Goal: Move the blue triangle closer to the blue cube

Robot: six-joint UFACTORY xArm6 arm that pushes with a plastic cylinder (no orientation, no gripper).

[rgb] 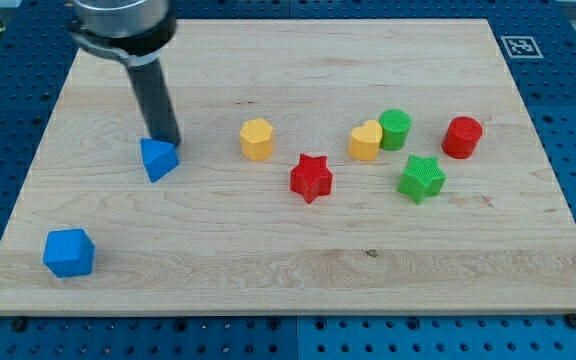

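Tip (171,141) touching blue triangle (158,159), pointing straight down.

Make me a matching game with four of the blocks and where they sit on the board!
Blocks:
1. blue cube
2. blue triangle
3. red cylinder
4. red star

Places:
A. farthest toward the view's right
B. right beside my tip, at its lower left
C. near the view's bottom left corner
D. middle of the board, below the yellow hexagon

Pairs: 1-C, 2-B, 3-A, 4-D
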